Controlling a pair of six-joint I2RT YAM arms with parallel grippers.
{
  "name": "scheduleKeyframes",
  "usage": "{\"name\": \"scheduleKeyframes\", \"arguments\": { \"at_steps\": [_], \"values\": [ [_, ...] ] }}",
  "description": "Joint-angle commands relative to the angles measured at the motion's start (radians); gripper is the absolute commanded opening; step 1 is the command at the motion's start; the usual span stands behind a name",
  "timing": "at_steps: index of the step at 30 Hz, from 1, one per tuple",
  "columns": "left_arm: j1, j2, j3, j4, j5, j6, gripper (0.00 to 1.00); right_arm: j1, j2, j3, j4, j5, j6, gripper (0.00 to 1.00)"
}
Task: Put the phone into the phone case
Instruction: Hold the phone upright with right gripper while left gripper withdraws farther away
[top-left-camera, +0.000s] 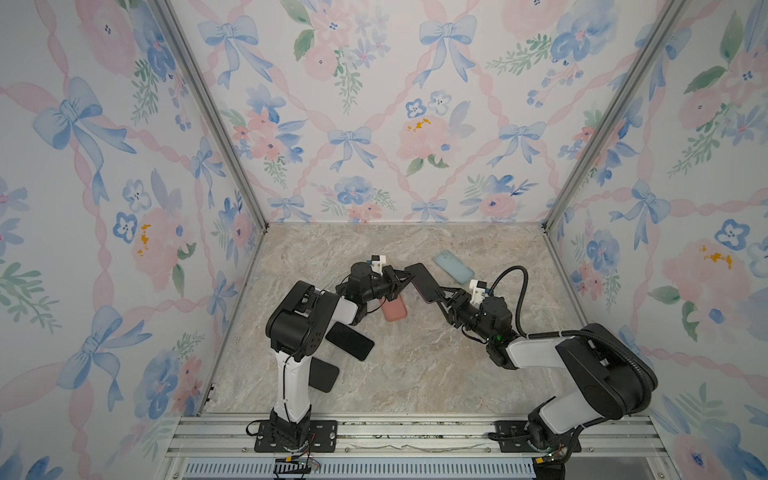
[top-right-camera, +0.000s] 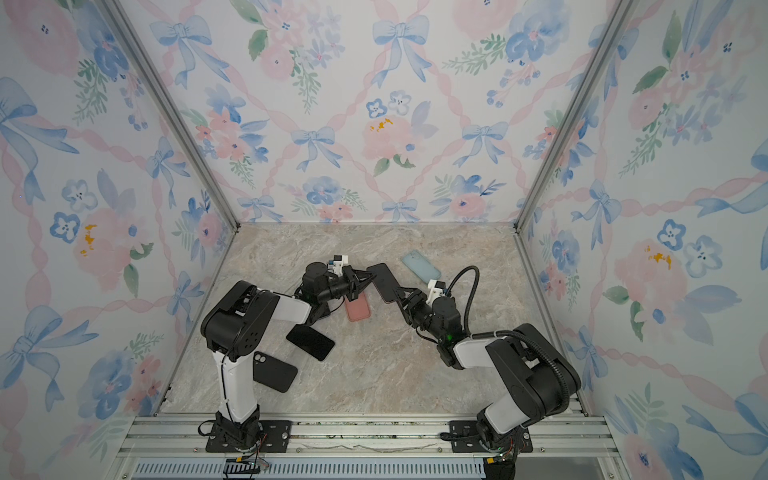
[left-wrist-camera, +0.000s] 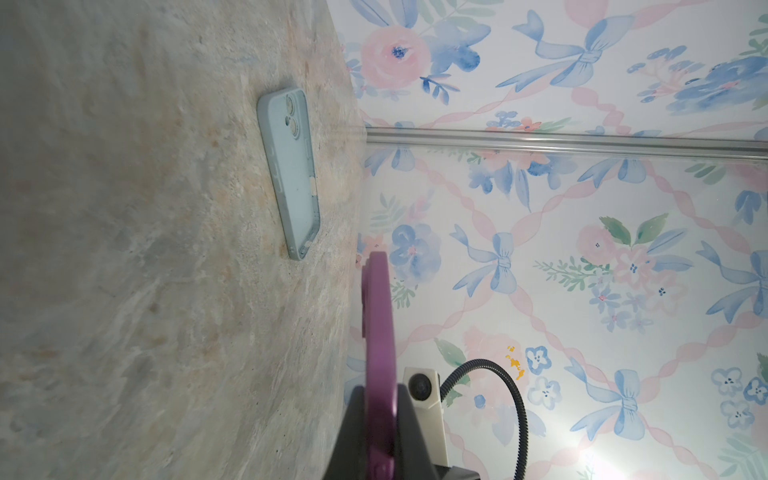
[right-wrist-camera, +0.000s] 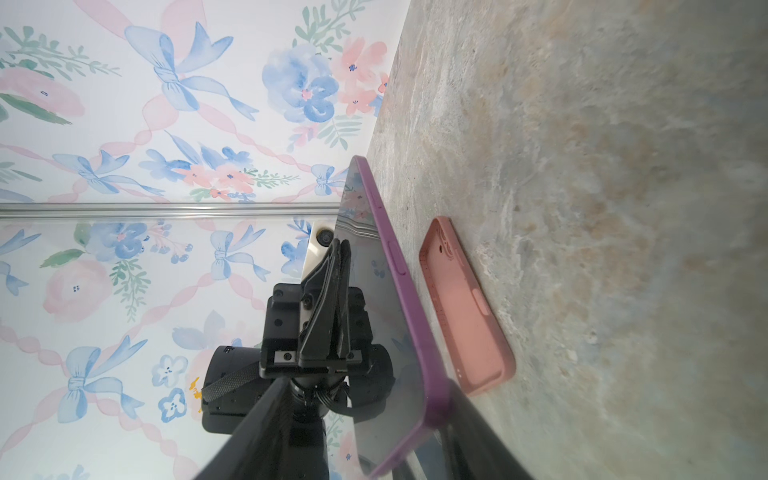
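**Phone held aloft between two grippers, cases waiting below**

And the purple-rimmed phone (top-left-camera: 422, 282) is off the worktop (top-left-camera: 415, 374), slung just above centre in both top views. The left gripper (top-left-camera: 405, 276) is pressed tight on its upper-left end. The right gripper (top-left-camera: 440, 297) straddles the lower-right corner, but whether it has bitten down I cannot tell.

This looks a stiff slab with some heft, glossy glass on one face, so likely slick and unforgiving if dropped. The rim is the place to hold, clear of the side buttons seen in the right wrist view.

Under the left gripper lies the pink case (right-wrist-camera: 465, 307), open side up. It looks soft and light, so it may skid when pushed into. A pale blue case (left-wrist-camera: 291, 166) sits toward the upper right.
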Motion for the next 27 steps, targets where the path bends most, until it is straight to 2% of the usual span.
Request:
{"name": "scheduleKeyframes", "arguments": {
  "at_steps": [1, 7, 19, 25, 27],
  "values": [
    [0.006, -0.053, 0.000, 0.074, 0.001, -0.024, 0.00, -0.013, 0.026, -0.018, 0.125, 0.008, 0.026, 0.55],
    [0.002, -0.054, -0.004, 0.075, -0.008, -0.023, 0.00, -0.012, 0.046, -0.006, 0.137, 0.000, 0.030, 0.47],
    [-0.002, -0.072, -0.020, 0.076, -0.021, 0.001, 0.00, -0.004, 0.110, 0.017, 0.219, -0.020, 0.045, 0.24],
    [-0.003, -0.105, -0.043, 0.058, -0.034, 0.049, 0.00, -0.005, 0.091, 0.017, 0.201, -0.018, 0.037, 0.16],
    [-0.003, -0.121, -0.047, 0.009, -0.038, 0.085, 0.04, -0.007, 0.091, 0.015, 0.186, -0.021, 0.031, 0.14]
  ]
}}
